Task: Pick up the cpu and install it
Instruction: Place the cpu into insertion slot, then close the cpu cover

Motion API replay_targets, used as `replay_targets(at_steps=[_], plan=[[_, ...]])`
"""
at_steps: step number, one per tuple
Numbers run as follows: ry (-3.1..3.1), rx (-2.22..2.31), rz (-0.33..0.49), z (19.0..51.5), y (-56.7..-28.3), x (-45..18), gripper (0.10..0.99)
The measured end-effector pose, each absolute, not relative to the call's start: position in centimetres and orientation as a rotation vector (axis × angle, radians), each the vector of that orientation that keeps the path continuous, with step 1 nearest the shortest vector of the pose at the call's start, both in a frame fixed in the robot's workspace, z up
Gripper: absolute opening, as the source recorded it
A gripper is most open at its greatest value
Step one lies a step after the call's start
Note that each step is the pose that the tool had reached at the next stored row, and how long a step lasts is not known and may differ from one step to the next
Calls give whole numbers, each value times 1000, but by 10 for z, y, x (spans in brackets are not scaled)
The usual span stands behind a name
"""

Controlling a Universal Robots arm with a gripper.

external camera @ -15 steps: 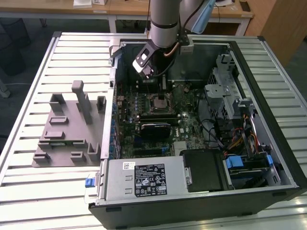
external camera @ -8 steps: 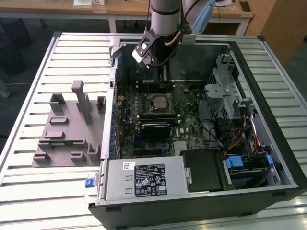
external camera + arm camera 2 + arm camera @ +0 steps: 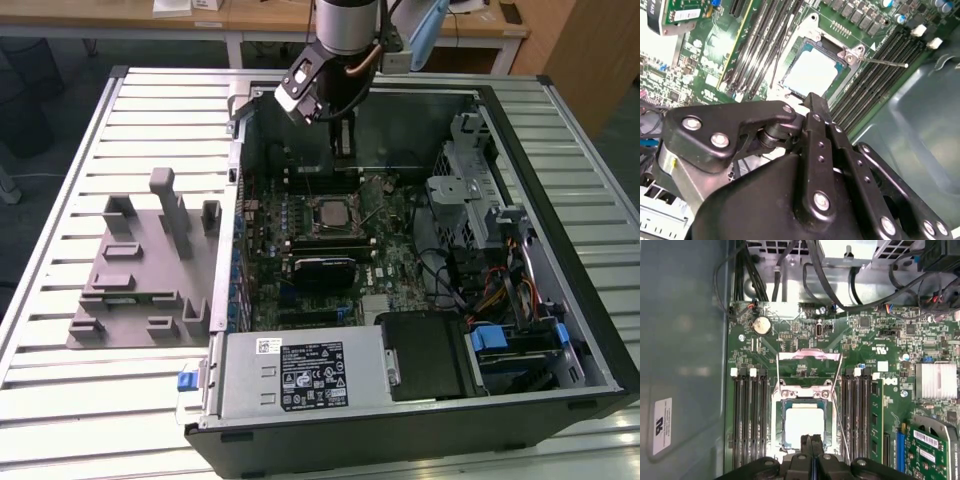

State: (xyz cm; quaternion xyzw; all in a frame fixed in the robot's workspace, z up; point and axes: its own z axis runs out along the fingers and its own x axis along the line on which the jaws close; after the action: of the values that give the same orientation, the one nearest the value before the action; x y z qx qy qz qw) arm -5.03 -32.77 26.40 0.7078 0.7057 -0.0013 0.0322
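The cpu [image 3: 328,212] is a shiny silver square lying flat in the open socket on the green motherboard [image 3: 385,235], also seen in both wrist views [image 3: 812,72] [image 3: 802,427]. The socket's load plate [image 3: 809,356] is flipped back and its thin metal lever [image 3: 885,62] stands free beside it. My gripper [image 3: 344,150] hangs above the board just behind the socket, its black fingers [image 3: 811,442] pressed together with nothing between them. In the second wrist view the fingertips [image 3: 815,102] end right at the cpu's edge, apart from it.
The open computer case [image 3: 560,120] lies on a slatted white table [image 3: 60,400]. A grey slotted tray [image 3: 140,270] sits at the exterior view's left. Black memory slots [image 3: 750,420] flank the socket. Cables and a drive cage [image 3: 465,200] crowd the exterior view's right; the power supply [image 3: 300,375] is in front.
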Motion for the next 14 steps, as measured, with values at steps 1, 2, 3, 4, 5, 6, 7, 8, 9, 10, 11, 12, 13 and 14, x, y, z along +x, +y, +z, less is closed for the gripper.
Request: replay_targets(at_steps=[1, 2, 3, 4, 5, 6, 7, 8, 9, 10, 11, 12, 13, 14], plan=[[2173, 2179, -4, 264, -328, -50, 106], [2173, 2179, -4, 265, -328, -50, 106], [2173, 2179, -4, 266, -328, -50, 106], [2173, 2179, -4, 266, -328, -50, 106], [2173, 2179, -4, 266, -328, -50, 106], [2173, 2179, -4, 266, -328, -50, 106], [2173, 2179, -4, 266, -328, -50, 106], [2173, 2179, -4, 266, -328, -50, 106], [2173, 2179, -4, 266, -328, -50, 106], [2173, 2179, -4, 266, -328, -50, 106], [2173, 2179, -4, 266, -328, -50, 106], [2173, 2179, -4, 267, -328, -50, 106], [2173, 2179, -4, 267, -328, -50, 106], [2173, 2179, -5, 267, -328, -50, 106]])
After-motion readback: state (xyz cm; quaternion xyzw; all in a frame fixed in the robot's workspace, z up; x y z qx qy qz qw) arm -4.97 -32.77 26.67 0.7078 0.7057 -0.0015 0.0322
